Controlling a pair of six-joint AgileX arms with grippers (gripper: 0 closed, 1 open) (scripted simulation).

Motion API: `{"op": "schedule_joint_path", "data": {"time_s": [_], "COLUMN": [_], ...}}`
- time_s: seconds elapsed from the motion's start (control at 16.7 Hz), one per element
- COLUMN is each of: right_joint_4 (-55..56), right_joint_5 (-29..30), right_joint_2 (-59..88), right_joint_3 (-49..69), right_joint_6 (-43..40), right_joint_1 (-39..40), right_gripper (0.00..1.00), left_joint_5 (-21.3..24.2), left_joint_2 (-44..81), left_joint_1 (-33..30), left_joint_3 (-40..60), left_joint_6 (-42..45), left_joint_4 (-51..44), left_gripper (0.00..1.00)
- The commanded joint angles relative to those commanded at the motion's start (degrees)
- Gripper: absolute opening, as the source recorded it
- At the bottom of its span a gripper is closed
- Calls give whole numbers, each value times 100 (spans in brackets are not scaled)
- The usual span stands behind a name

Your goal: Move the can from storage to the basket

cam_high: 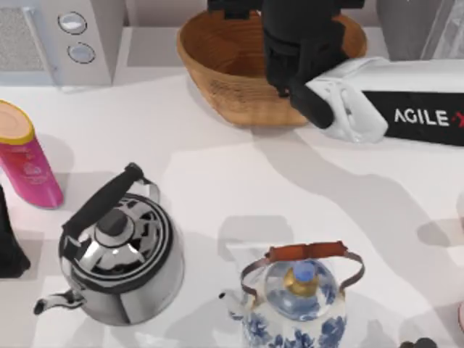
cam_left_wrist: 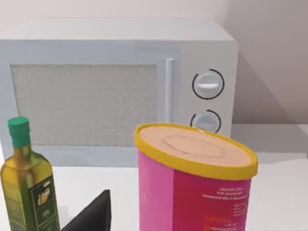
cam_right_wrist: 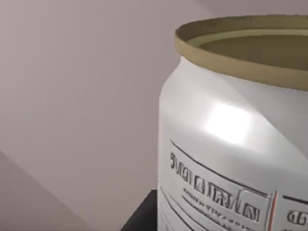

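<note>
The can (cam_right_wrist: 231, 134) is silver with a printed white label and a dull gold rim, and it looms close in the right wrist view. My right gripper (cam_high: 293, 51) hangs over the wicker basket (cam_high: 210, 65) at the back of the table, shut on the can, which the black wrist hides from above. The basket is tan, oval and ribbed. A dark fingertip (cam_right_wrist: 142, 216) shows beside the can's base. My left gripper (cam_high: 7, 246) stays parked at the table's left edge.
A white microwave (cam_high: 58, 36) stands at the back left. In front of it is a pink yellow-topped bottle (cam_high: 25, 156). A steel kettle (cam_high: 119, 254) and a blue-and-white kettle (cam_high: 297, 304) sit at the front. An olive-oil bottle (cam_left_wrist: 29, 183) stands near the left arm.
</note>
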Motion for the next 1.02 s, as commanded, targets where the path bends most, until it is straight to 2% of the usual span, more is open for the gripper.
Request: {"op": "schedule_joint_path", "data": {"time_s": [0.54, 1.02], "right_joint_4": [-6, -6], "right_joint_5": [-135, -135], "right_joint_2": [430, 430], "right_joint_3": [523, 523], "right_joint_6": [-19, -19], "right_joint_1": [-134, -134], "right_gripper": [0, 60], "left_joint_5": [0, 0], "left_joint_2": [0, 0], "left_joint_1": [0, 0], "left_joint_3": [0, 0], "left_joint_6": [0, 0], "left_joint_4": [0, 0], "left_gripper": [100, 100]}}
